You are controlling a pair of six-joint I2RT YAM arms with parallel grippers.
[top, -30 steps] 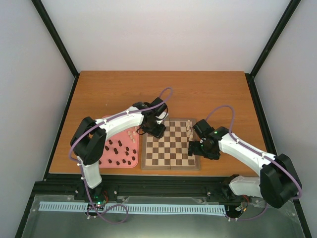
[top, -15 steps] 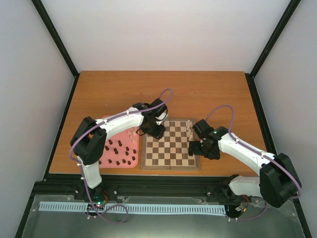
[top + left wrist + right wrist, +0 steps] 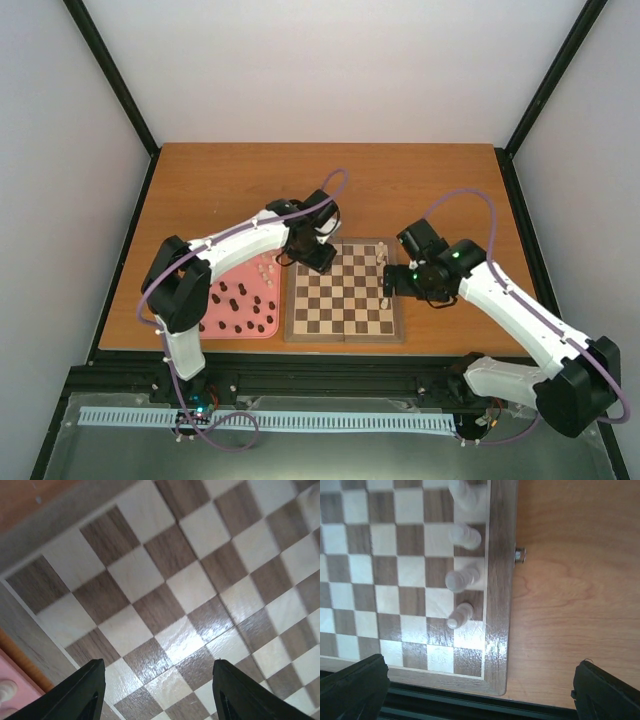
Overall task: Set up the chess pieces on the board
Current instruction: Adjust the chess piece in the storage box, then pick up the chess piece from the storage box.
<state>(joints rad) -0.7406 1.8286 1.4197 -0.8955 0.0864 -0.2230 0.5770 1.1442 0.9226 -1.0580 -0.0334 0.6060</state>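
Both claws gape empty, left gripper (image 3: 157,680) over bare squares, right gripper (image 3: 480,680) above several cream chess pieces (image 3: 462,577) lining the board (image 3: 497,630)'s right edge; likely light, smooth, tippy, so pinch mid-body.

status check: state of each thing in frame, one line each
Board: unfolded, flat, mostly bare.
White pieces: about six standing along the board's right edge.
Tray: holds dark pieces plus a few white ones.
Dark pieces: loose in the tray.
Left pincer: open, empty, over the board's far-left corner.
Right pincer: open, empty, over the board's right edge.
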